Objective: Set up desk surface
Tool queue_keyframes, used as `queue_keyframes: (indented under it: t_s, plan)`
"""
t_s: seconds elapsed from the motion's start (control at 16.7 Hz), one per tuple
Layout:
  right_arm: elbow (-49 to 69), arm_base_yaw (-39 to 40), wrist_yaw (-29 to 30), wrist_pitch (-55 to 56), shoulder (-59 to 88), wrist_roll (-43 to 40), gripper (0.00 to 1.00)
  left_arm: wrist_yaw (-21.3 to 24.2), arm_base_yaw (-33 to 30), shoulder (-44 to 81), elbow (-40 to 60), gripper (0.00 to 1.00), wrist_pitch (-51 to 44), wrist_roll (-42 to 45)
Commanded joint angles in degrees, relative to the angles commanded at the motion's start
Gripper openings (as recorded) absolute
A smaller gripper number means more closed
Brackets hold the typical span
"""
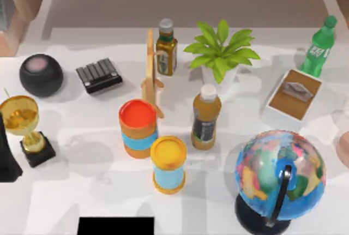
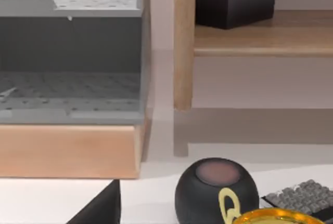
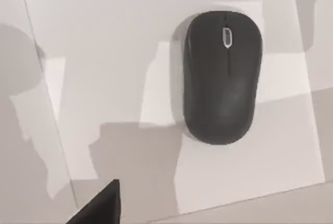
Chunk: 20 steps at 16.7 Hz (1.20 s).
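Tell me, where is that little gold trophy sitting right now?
In the top view the gold trophy stands on the desk surface near its left edge, just in front of the round black speaker.

We saw the white tabletop [image 1: 82, 191] crowded. At its left stood a gold trophy [image 1: 23, 128], a round black speaker [image 1: 41, 74] and a small grey keyboard [image 1: 98, 74]. Near the middle were a wooden stand [image 1: 151, 77], an olive-oil bottle [image 1: 166, 47], a potted plant [image 1: 221, 52], a juice bottle [image 1: 206, 116] and two lidded cans, red-topped [image 1: 138, 128] and yellow-topped [image 1: 168, 164]. At the right stood a globe [image 1: 280, 178], a tissue box [image 1: 293, 96] and a green bottle [image 1: 319, 47]. The right wrist view showed a black mouse [image 3: 222, 76] lying on white.
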Motion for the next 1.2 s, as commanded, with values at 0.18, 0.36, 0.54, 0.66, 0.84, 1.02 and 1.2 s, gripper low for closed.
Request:
queue_keyframes:
  t_s: [0.18,0.36,0.54,0.66,0.84,1.02,1.2]
  plan:
    - [11.0,-0.8,-0.2,-5.7,11.3,-0.2,1.00,0.0,0.0,0.0,0.0,1.00,0.0,0.0]
    - [18.9,-0.7,-0.6,-9.6,19.0,-0.1,1.00,0.0,0.0,0.0,0.0,1.00,0.0,0.0]
    - [23.1,-0.3,-0.9,-11.2,22.4,0.2,1.00,0.0,0.0,0.0,0.0,1.00,0.0,0.0]
    - [23.4,-0.3,-0.9,-11.3,22.6,0.2,1.00,0.0,0.0,0.0,0.0,1.00,0.0,0.0]
    - [23.4,-0.3,-0.9,-11.3,22.6,0.2,1.00,0.0,0.0,0.0,0.0,1.00,0.0,0.0]
    - [22.8,-0.5,-0.9,-11.0,22.4,0.1,1.00,0.0,0.0,0.0,0.0,1.00,0.0,0.0]
    - [20.7,-0.6,-1.0,-9.5,21.8,-0.1,1.00,0.0,0.0,0.0,0.0,1.00,0.0,0.0]
